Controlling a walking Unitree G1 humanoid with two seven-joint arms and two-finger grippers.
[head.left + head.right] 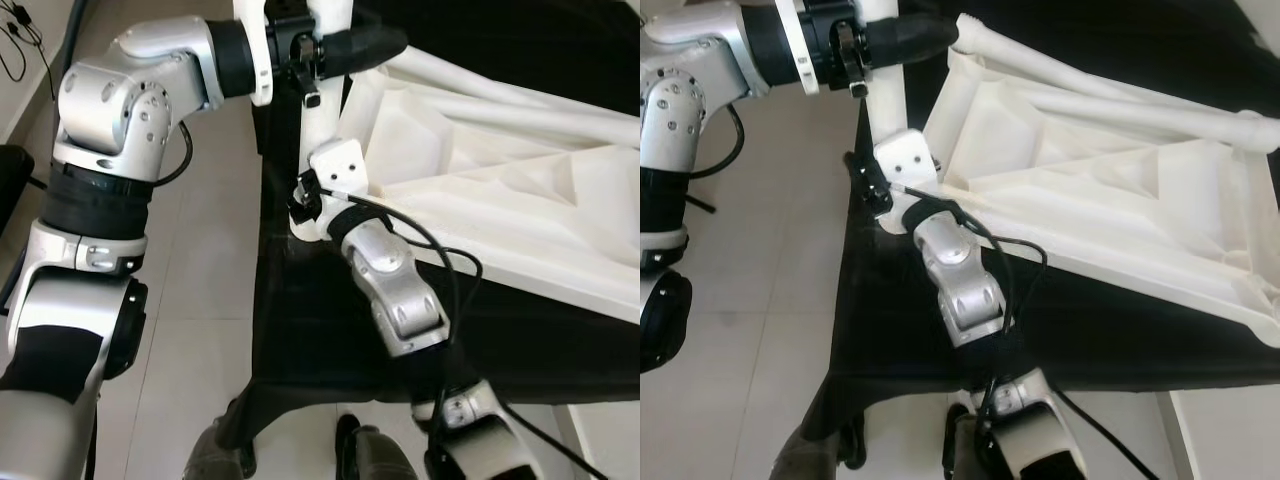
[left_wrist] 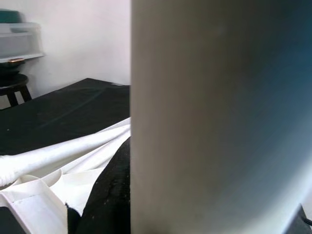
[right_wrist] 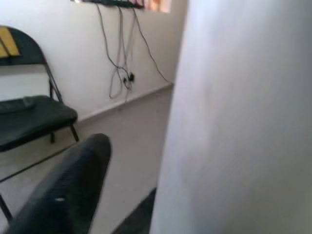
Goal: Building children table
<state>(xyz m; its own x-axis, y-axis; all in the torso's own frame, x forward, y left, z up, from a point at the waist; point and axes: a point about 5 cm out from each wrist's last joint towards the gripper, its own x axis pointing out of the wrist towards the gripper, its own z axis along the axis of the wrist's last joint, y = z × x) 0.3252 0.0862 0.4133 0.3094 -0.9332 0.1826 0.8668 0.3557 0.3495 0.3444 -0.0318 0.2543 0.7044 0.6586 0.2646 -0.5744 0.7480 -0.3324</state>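
A white plastic children's tabletop [image 1: 1110, 200] lies upside down on a counter [image 1: 940, 330] covered in black cloth, its ribbed underside facing up. One long white leg [image 1: 1120, 100] lies across the tabletop's far edge. At the corner nearest the robot's left, a second white table leg [image 1: 322, 110] stands upright, its foot at the counter's edge.

The left tool [image 1: 335, 50] reaches in from the left and meets this upright leg high up, its black fingers [image 1: 365, 45] wrapped around the leg and pinching it. In the left wrist view the leg [image 2: 219, 117] stands very close and blurred, with the tabletop [image 2: 53, 190] and black cloth behind it.

The right tool [image 1: 305, 195] comes up from below and meets the same leg lower down, near the tabletop's corner; whether its fingers are spread or pressed together cannot be told. In the right wrist view one black finger [image 3: 63, 190] shows beside the pale leg [image 3: 239, 122], with a dark folding chair [image 3: 29, 117] and hanging cables [image 3: 119, 58] against a white wall.

The floor [image 1: 200, 270] is pale tile.
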